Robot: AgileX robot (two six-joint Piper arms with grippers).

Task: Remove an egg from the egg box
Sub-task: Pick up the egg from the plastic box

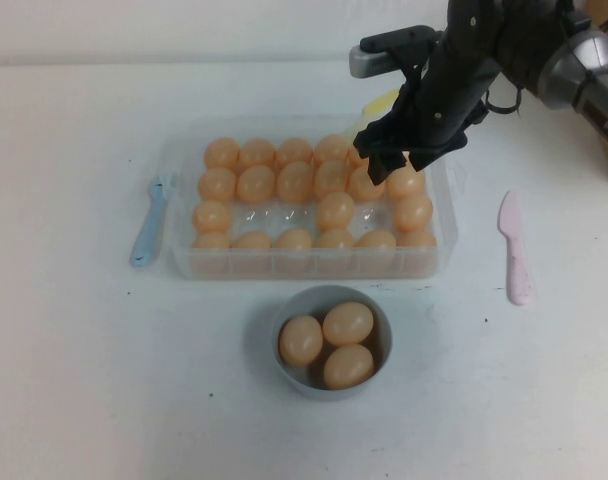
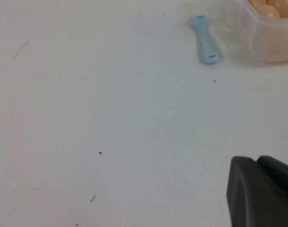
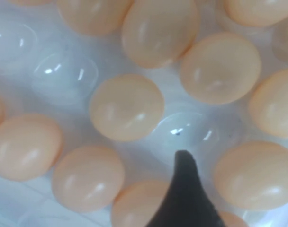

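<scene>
Right gripper [image 1: 399,150], jaws spread and empty, hangs over the egg box [image 1: 179,255] to reach an egg [image 1: 335,210]. Left gripper [image 2: 262,189], pressed shut, is parked above the table [image 2: 111,118].

The egg box [image 1: 184,262] is clear, glossy plastic, its empty cups catching glints. The eggs [image 1: 335,210] look smooth with a soft sheen. The bowl [image 1: 376,372] is matt grey-blue. The blue spoon [image 1: 149,222] and pink knife [image 1: 515,250] look like matt plastic. The table [image 1: 74,350] is matt white.
</scene>
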